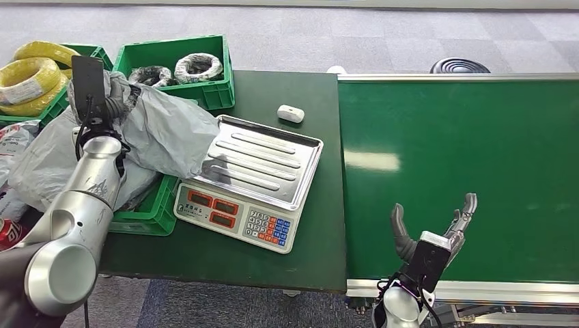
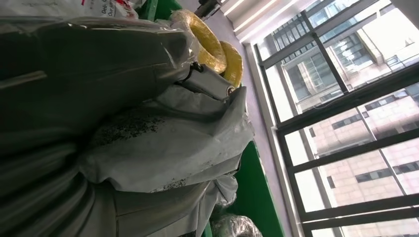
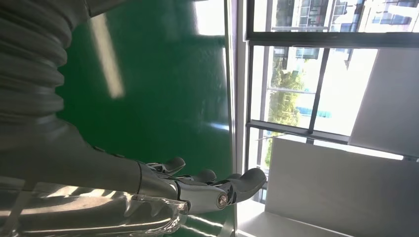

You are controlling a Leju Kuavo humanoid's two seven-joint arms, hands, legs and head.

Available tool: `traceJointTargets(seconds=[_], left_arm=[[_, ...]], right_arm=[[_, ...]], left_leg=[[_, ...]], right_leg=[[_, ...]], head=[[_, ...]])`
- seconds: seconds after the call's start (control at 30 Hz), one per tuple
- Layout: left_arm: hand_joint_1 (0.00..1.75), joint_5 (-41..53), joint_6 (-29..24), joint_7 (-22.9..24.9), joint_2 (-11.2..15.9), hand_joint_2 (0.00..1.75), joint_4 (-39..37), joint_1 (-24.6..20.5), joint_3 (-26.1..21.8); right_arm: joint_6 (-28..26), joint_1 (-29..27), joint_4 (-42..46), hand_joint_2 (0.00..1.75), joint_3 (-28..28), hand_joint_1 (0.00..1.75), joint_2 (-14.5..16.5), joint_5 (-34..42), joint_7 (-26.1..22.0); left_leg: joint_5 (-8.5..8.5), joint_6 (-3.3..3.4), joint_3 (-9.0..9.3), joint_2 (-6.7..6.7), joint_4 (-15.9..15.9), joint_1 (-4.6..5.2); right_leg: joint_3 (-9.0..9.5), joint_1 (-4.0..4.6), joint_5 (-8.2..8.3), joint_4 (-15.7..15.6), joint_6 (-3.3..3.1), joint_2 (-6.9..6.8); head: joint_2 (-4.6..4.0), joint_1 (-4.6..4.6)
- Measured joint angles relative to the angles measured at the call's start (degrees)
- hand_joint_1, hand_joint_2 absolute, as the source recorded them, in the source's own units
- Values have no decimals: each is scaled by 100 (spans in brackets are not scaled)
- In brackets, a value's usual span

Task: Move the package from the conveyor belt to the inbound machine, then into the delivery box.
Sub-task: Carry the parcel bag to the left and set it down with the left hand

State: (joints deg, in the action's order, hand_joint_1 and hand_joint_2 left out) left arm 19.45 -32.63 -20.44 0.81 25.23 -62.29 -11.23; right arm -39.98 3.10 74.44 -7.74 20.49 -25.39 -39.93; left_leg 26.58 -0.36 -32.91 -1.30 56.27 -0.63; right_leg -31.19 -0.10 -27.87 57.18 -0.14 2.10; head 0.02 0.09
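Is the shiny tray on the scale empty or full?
Empty. The scale's metal tray shows only bare ridges; the grey package lies beside it.

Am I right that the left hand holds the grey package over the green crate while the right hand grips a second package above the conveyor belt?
Not quite. In the head view the right hand is empty, its fingers spread above the bare conveyor belt. The rest stands: the left hand holds the grey package over the green crate.
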Motion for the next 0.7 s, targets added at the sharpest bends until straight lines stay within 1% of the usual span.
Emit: traceJointTargets(seconds=[0.13, 0.17, 0.27, 0.3, 0.5, 0.7], left_arm=[[170, -75, -77, 2, 101, 175, -134, 4, -110], [159, -102, -100, 2, 122, 175, -160, 8, -136], [32, -187, -149, 45, 180, 175, -241, 24, -226], [0, -205, -168, 91, 197, 175, -273, 32, -259], [0, -229, -319, 354, 281, 175, -455, 156, -384], [0, -332, -365, 320, 309, 175, -567, 399, -506]], right_arm=[[0, 0, -4, 175, 0, 0, -1, 2, 0], [0, 0, -7, 175, 0, 0, -1, 2, 0], [0, 1, -22, 175, 0, 0, -1, 2, 0], [0, 1, -28, 175, 0, 0, 0, 2, 0], [0, 1, -51, 175, 0, 0, 2, 1, 0], [0, 1, -56, 175, 0, 0, 0, -1, 0]], left_leg=[[0, 0, 0, 0, 0, 0], [0, 0, -1, 0, 0, 0], [0, 0, -1, 0, 0, 0], [0, 0, -1, 0, 0, 0], [0, 0, -1, -1, -1, 0], [0, 0, -1, -1, -1, 0]], right_leg=[[0, 0, 0, 0, 0, 0], [0, 0, 0, 0, 0, 0], [0, 0, 0, 0, 0, 0], [0, 0, 0, 0, 0, 0], [1, 0, 0, 0, 0, -1], [0, 0, 0, 0, 0, -1]], head=[[-1, -1], [-1, -1], [0, -1], [0, -1], [0, -1], [0, -1]])
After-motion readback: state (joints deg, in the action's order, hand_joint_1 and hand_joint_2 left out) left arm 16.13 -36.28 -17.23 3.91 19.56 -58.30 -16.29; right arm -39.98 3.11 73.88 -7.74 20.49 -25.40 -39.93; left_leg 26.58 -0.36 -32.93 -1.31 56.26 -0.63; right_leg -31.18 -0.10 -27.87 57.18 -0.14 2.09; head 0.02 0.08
